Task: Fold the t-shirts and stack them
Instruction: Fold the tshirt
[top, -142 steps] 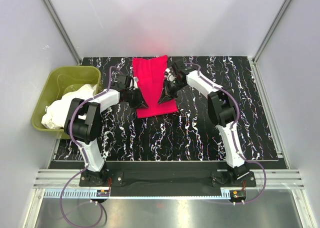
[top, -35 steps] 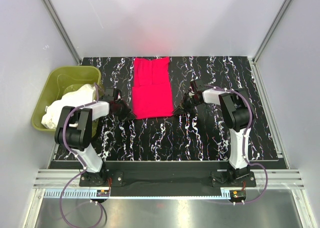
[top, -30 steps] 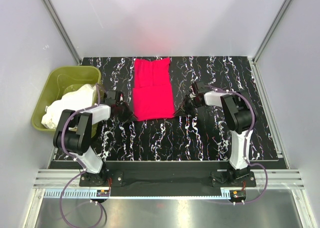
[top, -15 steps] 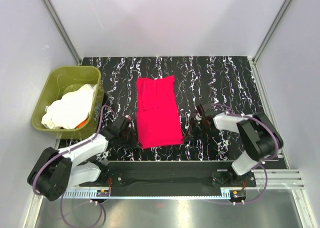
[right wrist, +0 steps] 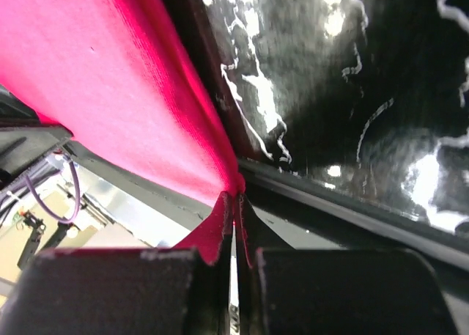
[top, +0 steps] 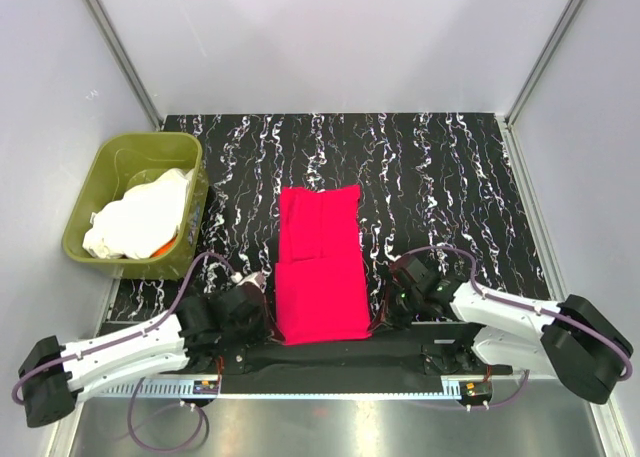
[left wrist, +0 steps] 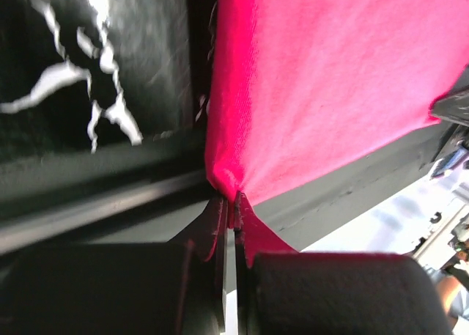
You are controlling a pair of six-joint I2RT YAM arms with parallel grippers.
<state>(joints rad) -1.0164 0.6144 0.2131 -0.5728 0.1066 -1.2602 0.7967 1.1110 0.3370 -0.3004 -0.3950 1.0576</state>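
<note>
Two pincers, both pinched shut on red shirt (top: pixel 318 262): my left pincer (left wrist: pixel 233 207) grips its 7 o'clock corner, my right pincer (right wrist: pixel 234 203) its 5 o'clock corner. Shirt lies long, narrow, at table (top: pixel 440 177) 6 o'clock edge. At 10 o'clock, white shirts (top: pixel 140 217) heaped in green tub (top: pixel 100 167).

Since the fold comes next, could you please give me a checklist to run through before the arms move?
1. Left hand shut on the red t-shirt's near corner: ok.
2. Right hand shut on the other near corner: ok.
3. Shirt flat between them: ok.
4. Shirt fully on the table: not ok, near hem overhangs the edge.
5. White t-shirts in the tub, apart from it: ok.
</note>
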